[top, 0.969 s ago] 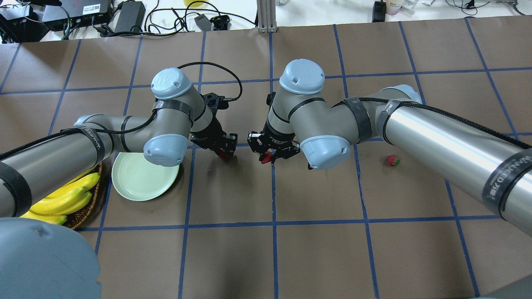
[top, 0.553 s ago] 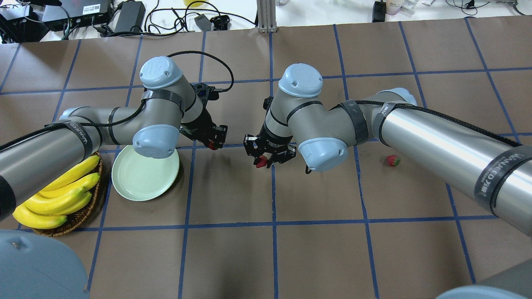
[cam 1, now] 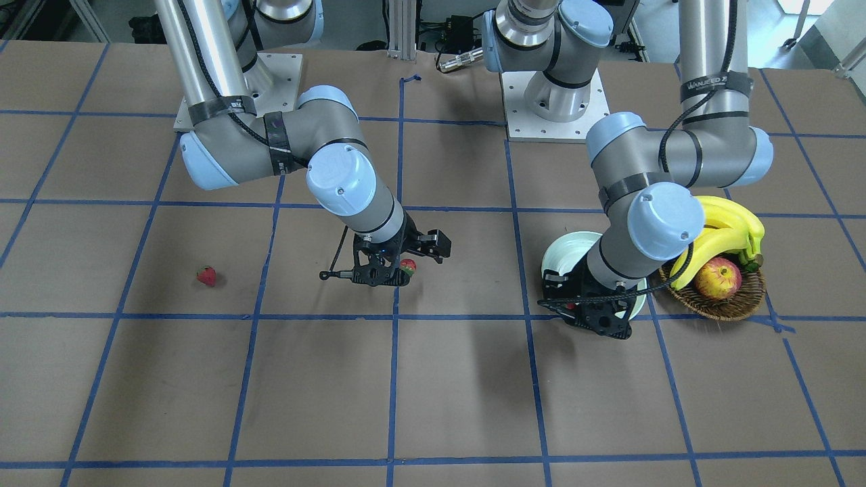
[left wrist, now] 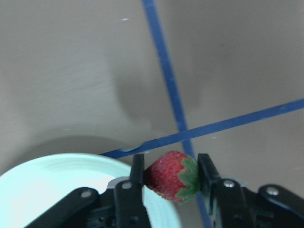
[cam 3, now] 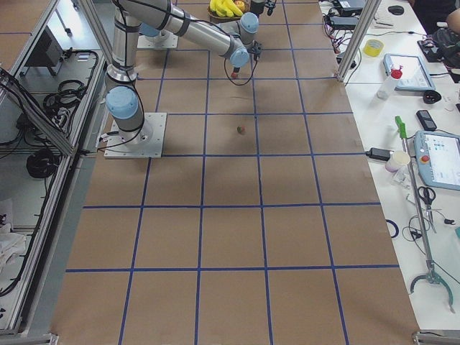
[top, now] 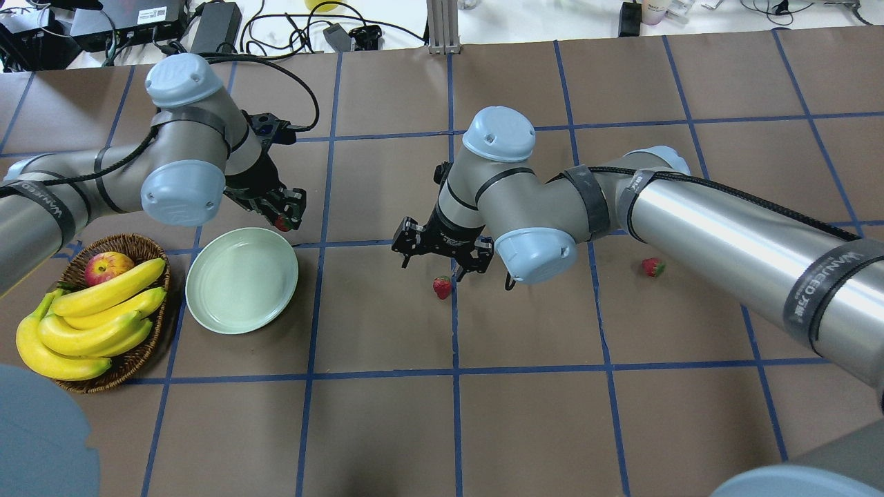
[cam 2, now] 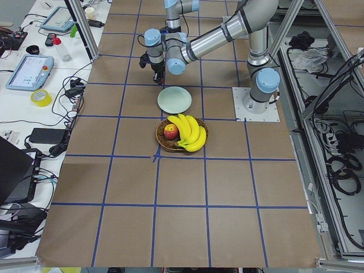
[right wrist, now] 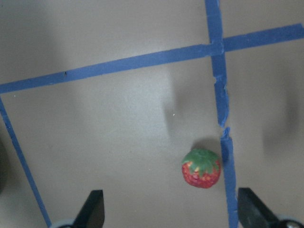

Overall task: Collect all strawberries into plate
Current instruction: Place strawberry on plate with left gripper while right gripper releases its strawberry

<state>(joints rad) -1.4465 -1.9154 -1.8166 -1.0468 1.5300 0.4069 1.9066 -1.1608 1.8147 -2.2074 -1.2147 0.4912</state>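
The left fingers (left wrist: 205,172) are closed narrowly on 1 held strawberry (left wrist: 168,176), gripping it at 2 opposite sides, with the green cap toward 1 finger. The berry hangs at the rim of the plate (left wrist: 57,180), not yet over the plate's middle.

To do this step well:
1. Carry the berry inward until it is over the flat centre of the plate.
2. Lower it close to the surface.
3. Open the fingers slowly. A release at the rim risks the berry rolling onto the table (top: 387,428).
4. Keep the grip light, as the fruit probably bruises easily.

The right fingers (right wrist: 95,211) are spread wide and hold nothing. They hover over a second strawberry (right wrist: 201,168), which lies on the table just beside a blue tape line (right wrist: 223,109). A third strawberry (top: 652,266) lies on the table, well apart. No berry lies in the plate yet.
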